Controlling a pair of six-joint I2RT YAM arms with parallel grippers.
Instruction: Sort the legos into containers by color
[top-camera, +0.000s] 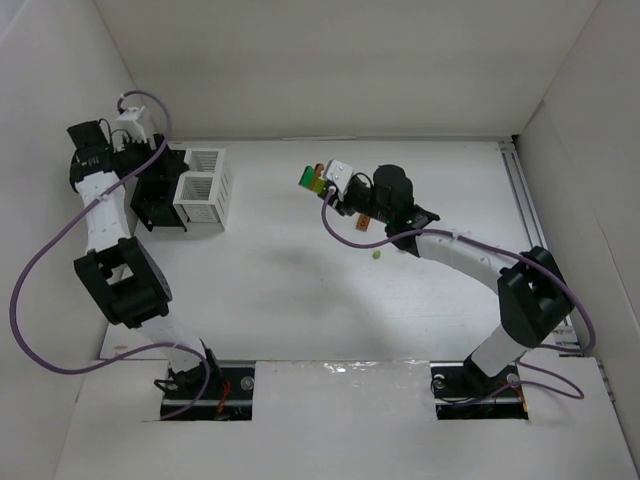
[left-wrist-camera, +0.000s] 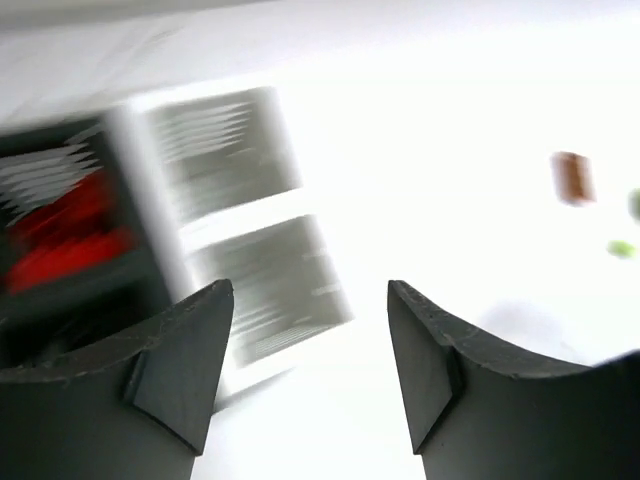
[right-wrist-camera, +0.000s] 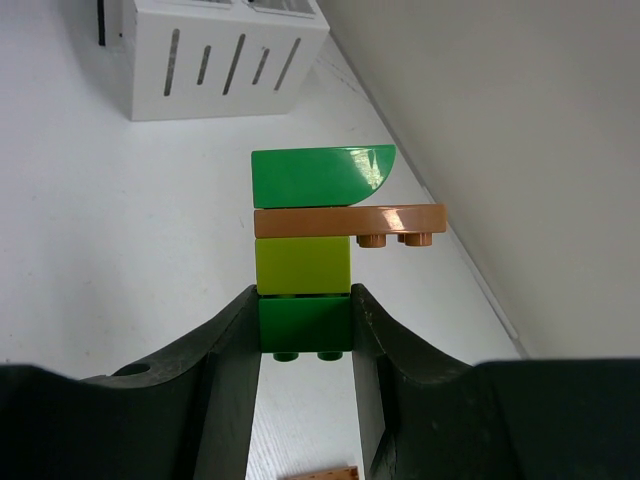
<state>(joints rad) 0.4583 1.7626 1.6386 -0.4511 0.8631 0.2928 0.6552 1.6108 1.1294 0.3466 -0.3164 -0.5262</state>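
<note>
My right gripper (right-wrist-camera: 304, 312) is clamped narrowly on the bottom dark green brick (right-wrist-camera: 304, 325) of a small stack of legos (top-camera: 312, 178), held above the table (top-camera: 300, 300) toward its far side, well apart from the containers; on that brick sit a yellow-green brick (right-wrist-camera: 303, 265), a thin orange plate (right-wrist-camera: 350, 220) overhanging to one side, and a green curved piece (right-wrist-camera: 320, 175); past the stack I see the white container (right-wrist-camera: 220, 60) by the far wall. Beside that arm, a loose orange brick (top-camera: 364, 222) and a tiny yellow-green piece (top-camera: 377, 254) lie on the table. My left gripper (left-wrist-camera: 310, 292) hangs at the black container (left-wrist-camera: 60, 170), its jaws apart with nothing between them; the left wrist view is blurred, but I make out red legos (left-wrist-camera: 65, 228) inside the black one, which touches the white one.
</note>
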